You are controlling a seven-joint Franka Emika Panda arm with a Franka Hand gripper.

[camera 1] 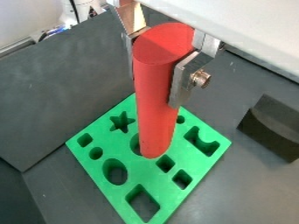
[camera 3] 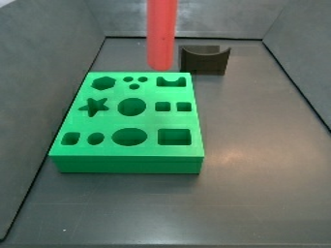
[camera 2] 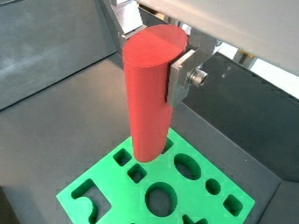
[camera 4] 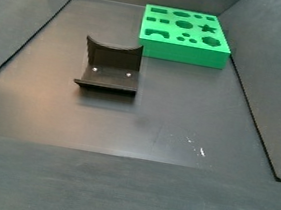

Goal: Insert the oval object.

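The oval object (camera 3: 162, 34) and end effector (camera 1: 162, 52) are cropped.

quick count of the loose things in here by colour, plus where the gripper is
red: 1, the oval object, held upright in the gripper above the green block
green: 1, the green block
dark grey: 1, the notched block
total: 3
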